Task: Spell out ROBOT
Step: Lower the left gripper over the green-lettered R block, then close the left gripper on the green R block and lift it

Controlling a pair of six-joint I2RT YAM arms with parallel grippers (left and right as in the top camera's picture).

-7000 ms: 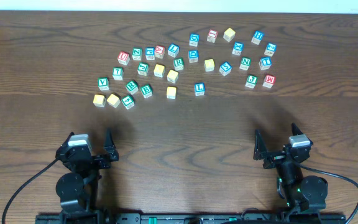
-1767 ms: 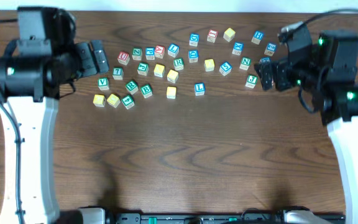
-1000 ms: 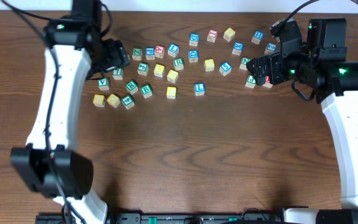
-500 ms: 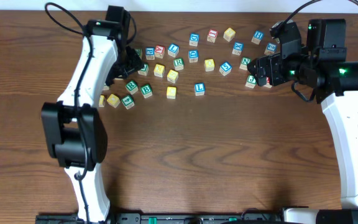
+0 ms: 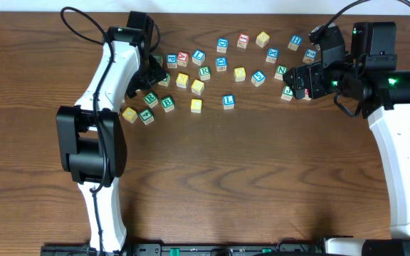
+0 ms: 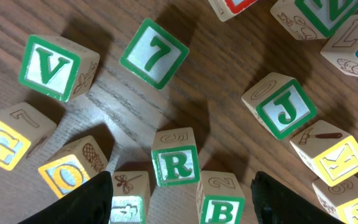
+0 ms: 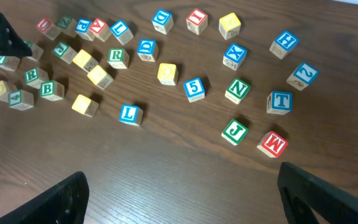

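Note:
In the left wrist view a green-framed R cube (image 6: 176,165) and a green-framed B cube (image 6: 220,206) lie side by side between my left gripper's (image 6: 185,208) spread fingers, which hover open above them. A yellow O cube (image 6: 67,176) sits just outside the left finger (image 6: 95,200). From overhead, the left gripper (image 5: 151,82) hangs over the R (image 5: 150,99) and the B (image 5: 167,104). A second green R (image 5: 204,72) lies farther right. The blue-framed T (image 7: 280,101) is ahead of my open right gripper (image 7: 191,205), which holds nothing above bare wood.
Many more letter cubes are scattered across the far half of the table (image 5: 212,171): green V (image 6: 50,68), 7 (image 6: 153,54), J (image 6: 283,111), yellow K (image 6: 342,160), blue L (image 7: 129,114), red M (image 7: 272,144), green N (image 7: 237,91).
My left arm has swung right over the cube cluster to hang above the R and B, and its fingers have narrowed somewhat. The right arm has risen and moved toward the right-hand cubes.

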